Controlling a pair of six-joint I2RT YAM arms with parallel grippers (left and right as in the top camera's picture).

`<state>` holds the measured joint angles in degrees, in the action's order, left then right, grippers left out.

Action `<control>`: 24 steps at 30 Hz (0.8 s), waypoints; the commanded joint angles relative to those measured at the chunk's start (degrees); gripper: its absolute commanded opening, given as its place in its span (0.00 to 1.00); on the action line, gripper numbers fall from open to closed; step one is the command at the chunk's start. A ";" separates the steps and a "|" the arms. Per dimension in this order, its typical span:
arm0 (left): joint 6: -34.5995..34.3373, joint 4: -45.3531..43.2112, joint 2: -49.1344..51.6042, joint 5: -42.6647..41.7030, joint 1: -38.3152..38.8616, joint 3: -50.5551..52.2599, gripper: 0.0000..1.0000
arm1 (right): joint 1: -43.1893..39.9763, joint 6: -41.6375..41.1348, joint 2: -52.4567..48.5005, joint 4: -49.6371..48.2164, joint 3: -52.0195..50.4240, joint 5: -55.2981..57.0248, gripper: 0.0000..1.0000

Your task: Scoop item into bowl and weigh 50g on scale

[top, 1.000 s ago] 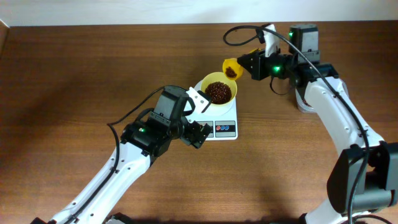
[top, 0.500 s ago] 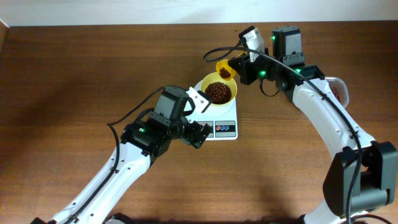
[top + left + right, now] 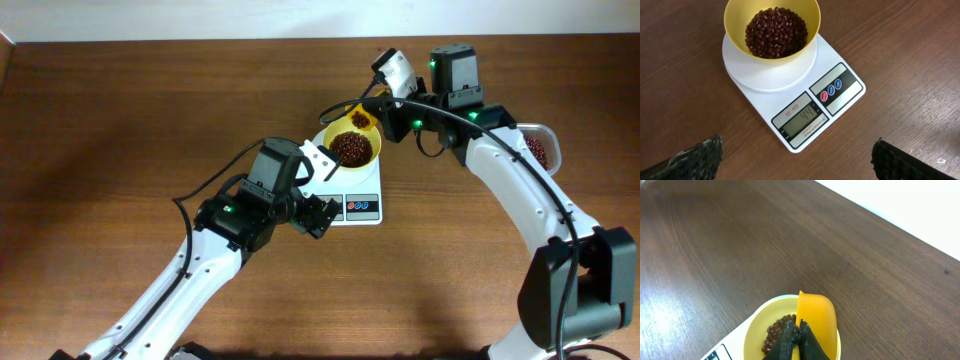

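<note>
The pale-yellow bowl stands on the white scale, holding a heap of dark reddish-brown beans. The scale's display reads 44. My right gripper is shut on the handle of a yellow scoop. The scoop is tilted over the bowl's far rim with a few beans in it. My left gripper hangs open on the scale's front side, with nothing between its fingers.
A clear tub with more beans stands at the right, partly behind my right arm. The brown wooden table stretches all around. A pale wall edge runs along the far side.
My right arm has swung the scoop leftward from beside the bowl to above its far rim and tilted it. The left arm has not moved.
</note>
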<state>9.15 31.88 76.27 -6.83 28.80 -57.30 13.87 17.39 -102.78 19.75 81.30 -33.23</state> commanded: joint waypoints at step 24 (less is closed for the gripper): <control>-0.70 -0.11 -1.07 -0.39 -0.20 -0.07 0.99 | 1.22 2.27 1.16 1.03 1.01 3.06 0.04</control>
<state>9.15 31.88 76.27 -6.83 28.80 -57.30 14.37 19.53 -102.78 20.99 81.30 -30.63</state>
